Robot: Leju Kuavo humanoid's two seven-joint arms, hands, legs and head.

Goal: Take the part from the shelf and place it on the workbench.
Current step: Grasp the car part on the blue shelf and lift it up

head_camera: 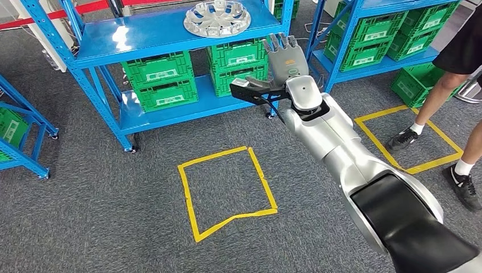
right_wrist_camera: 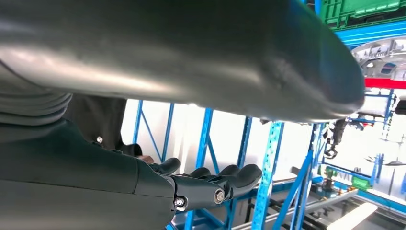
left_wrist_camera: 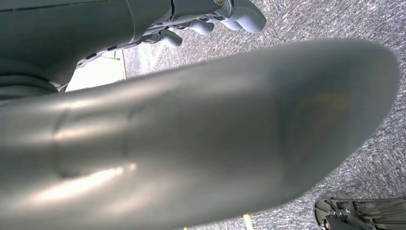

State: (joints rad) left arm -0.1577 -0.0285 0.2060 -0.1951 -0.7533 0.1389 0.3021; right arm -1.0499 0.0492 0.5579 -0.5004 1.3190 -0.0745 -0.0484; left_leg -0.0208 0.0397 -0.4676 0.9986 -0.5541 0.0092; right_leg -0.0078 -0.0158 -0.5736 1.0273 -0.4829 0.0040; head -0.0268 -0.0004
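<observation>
Right hand (head_camera: pixel 282 57) reaches up in the upper middle of the head view, fingers spread and holding nothing, its tips just below the front lip of the blue shelf (head_camera: pixel 142 35). Left hand (left_wrist_camera: pixel 225 17) sits at the top of its wrist view, fingers curled loosely over grey carpet; whether they close fully I cannot tell. Largest nearby is the shelf with its green crates (head_camera: pixel 162 79) on the lower level. Smaller, the silver wheel-cover part (head_camera: pixel 217 18) lies flat on the top board, upper middle, close to the front edge and left of the raised hand. My judgement: one spread hand may slide the wide, shallow part back instead of gripping it, or tip it off the edge. Open floor lies below; a person's legs (head_camera: pixel 437 108) crowd the right side
</observation>
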